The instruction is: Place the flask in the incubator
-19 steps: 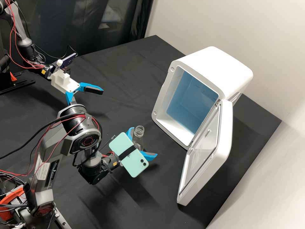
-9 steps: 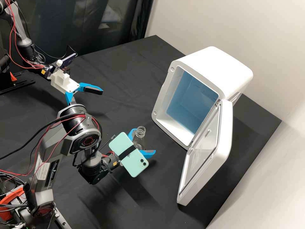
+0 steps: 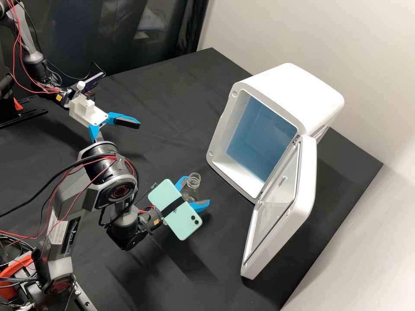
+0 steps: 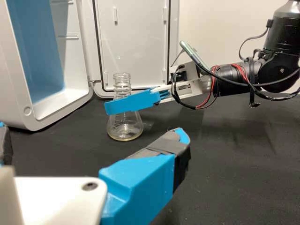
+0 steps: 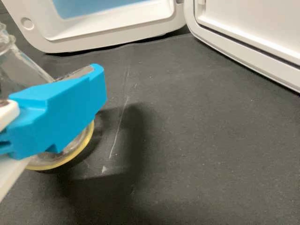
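Observation:
A small clear conical flask (image 3: 194, 182) stands upright on the black bench, just in front of the open white incubator (image 3: 298, 90) with its blue inside. My right gripper (image 3: 193, 190), on the near arm that carries a mint phone, is shut on the flask at its shoulder. The left wrist view has one blue finger (image 4: 133, 101) crossing the flask (image 4: 124, 123). Close up, that finger (image 5: 56, 108) presses against the glass (image 5: 21, 65). My left gripper (image 3: 116, 131) hangs open and holds nothing above the bench's back left, well away from the flask.
The incubator's door (image 3: 285, 194) is swung wide to the right, its lower edge on the bench near the front edge. Cables and arm bases crowd the left side. Bare black bench (image 3: 173, 99) lies behind the flask.
The right gripper's fingers have drawn together on the flask. The flask has shifted slightly right, toward the incubator. The left arm has stayed still.

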You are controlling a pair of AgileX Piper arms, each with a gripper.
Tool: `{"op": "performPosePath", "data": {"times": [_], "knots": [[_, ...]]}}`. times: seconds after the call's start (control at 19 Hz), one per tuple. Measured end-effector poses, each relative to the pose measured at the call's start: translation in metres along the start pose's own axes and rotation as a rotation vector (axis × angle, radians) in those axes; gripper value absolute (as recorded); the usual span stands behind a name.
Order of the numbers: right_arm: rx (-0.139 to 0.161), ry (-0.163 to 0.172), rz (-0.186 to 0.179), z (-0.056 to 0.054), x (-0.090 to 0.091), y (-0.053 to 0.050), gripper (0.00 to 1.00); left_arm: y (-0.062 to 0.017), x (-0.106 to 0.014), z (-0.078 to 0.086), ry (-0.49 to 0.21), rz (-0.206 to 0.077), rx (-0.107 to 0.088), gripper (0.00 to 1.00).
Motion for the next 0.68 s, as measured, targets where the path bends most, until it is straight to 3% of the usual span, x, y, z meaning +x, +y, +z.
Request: {"op": "performPosePath", "data": {"times": [0.68], "knots": [[-0.001,0.007,0.005,-0.0009,-0.0001,0.0006,0.00,0.0000,0.0000,0.0000,0.000,0.000,0.000,1.00]]}}
